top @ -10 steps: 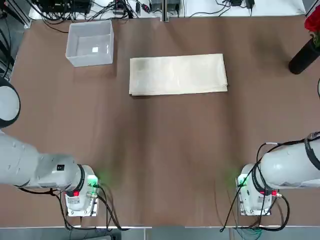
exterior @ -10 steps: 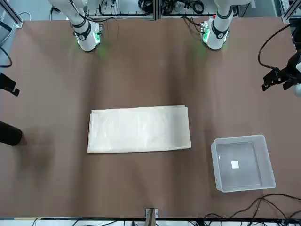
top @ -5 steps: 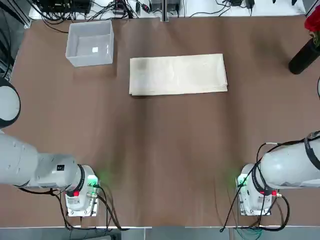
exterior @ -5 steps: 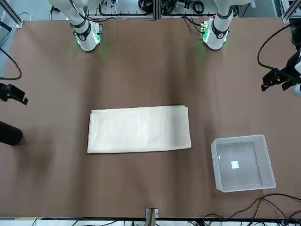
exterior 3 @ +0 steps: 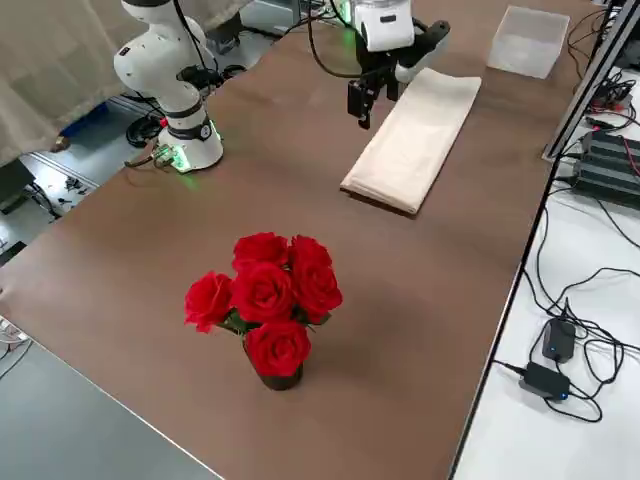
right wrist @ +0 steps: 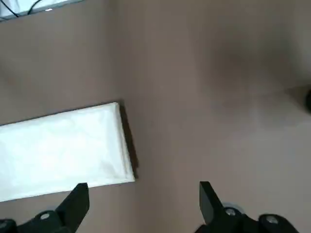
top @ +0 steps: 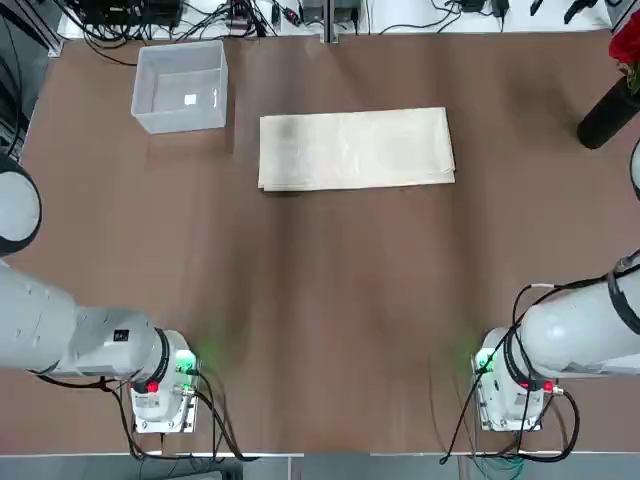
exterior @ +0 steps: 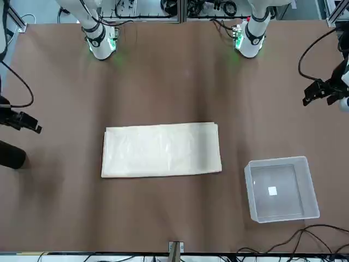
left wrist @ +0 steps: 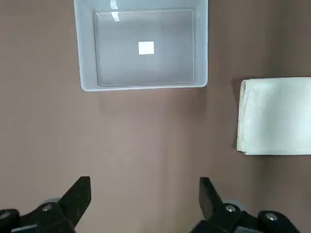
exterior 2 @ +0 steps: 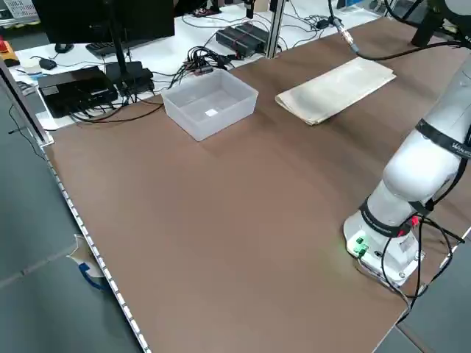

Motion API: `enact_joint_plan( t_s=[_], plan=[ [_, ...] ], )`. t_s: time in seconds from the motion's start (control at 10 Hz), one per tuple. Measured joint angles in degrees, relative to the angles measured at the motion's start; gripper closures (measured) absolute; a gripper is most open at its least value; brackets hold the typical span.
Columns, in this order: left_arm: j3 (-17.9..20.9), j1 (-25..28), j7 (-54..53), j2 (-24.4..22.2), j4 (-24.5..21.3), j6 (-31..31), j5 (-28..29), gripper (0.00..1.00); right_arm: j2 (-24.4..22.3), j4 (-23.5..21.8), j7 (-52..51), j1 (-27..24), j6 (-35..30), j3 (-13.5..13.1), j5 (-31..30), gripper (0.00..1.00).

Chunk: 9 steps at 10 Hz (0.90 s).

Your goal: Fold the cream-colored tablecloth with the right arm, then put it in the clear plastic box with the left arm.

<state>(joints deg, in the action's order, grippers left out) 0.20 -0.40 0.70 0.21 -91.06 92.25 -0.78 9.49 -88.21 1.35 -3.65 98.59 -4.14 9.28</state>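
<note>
The cream-colored tablecloth [top: 355,148] lies flat as a long rectangle at the table's far middle, layered along its edges [exterior: 162,149]. The clear plastic box [top: 180,85] stands to its left, a white mark on its bottom [exterior: 281,189]. My right gripper [exterior: 28,125] hovers open off the cloth's right end; its wrist view shows that end of the tablecloth [right wrist: 63,150] beyond the gripper [right wrist: 143,201]. My left gripper [exterior: 316,94] hangs open on the near side of the box; its wrist view has the box [left wrist: 145,48] and a cloth corner [left wrist: 276,116] ahead of the gripper [left wrist: 143,199].
A dark vase [top: 605,115] of red roses [exterior 3: 265,300] stands at the table's far right edge, close to the right arm. Cables and electronics [exterior 2: 88,84] lie beyond the far edge. Bare brown tabletop [top: 340,300] stretches between the cloth and the arm bases.
My right gripper has moved away from the bases and a little toward the cloth's right end. The left gripper, cloth and box have stayed put.
</note>
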Motion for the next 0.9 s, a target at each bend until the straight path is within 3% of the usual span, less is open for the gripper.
enact_joint_plan(
  t_s=[0.2,0.5,0.9],
  plan=[
    [0.0,0.0,0.0,0.0,0.0,0.0,0.0,0.02,1.7,-0.2,-4.5,-1.4,-0.1,-0.2,3.0,0.0],
    [0.0,0.0,0.0,0.0,0.0,0.0,0.0,0.02,3.3,-1.4,-6.0,-0.3,0.6,0.1,3.0,0.0],
    [0.0,-0.1,0.0,0.1,0.0,0.0,0.0,0.02,6.3,-5.7,-6.3,1.7,7.1,0.2,2.9,0.0]
  ],
)
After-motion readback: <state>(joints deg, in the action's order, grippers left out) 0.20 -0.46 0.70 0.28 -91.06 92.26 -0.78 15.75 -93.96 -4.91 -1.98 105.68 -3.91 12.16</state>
